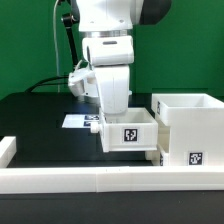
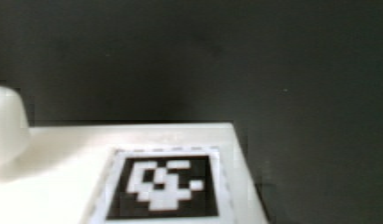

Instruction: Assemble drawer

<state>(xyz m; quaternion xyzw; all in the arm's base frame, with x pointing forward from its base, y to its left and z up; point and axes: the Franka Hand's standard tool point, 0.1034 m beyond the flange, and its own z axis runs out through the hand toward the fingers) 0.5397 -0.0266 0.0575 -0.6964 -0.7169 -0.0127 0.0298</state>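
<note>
In the exterior view my gripper (image 1: 108,122) reaches down onto the left wall of a small white drawer tray (image 1: 132,133) with a square tag on its front. It looks shut on that wall, but the fingertips are hidden behind it. The tray sits just left of the tall white drawer housing (image 1: 192,122), touching or nearly touching it. A second low white part (image 1: 152,156) shows under the tray's right corner. The wrist view is mostly dark surface, with the tray's white face and its tag (image 2: 165,185) in the lower part; no fingers show there. A rounded white shape (image 2: 7,130), possibly a knob, is at the edge.
The long low white rim wall (image 1: 90,180) runs along the front of the black table. The marker board (image 1: 78,121) lies flat behind my gripper. A green backdrop stands behind, and cables hang beside the arm.
</note>
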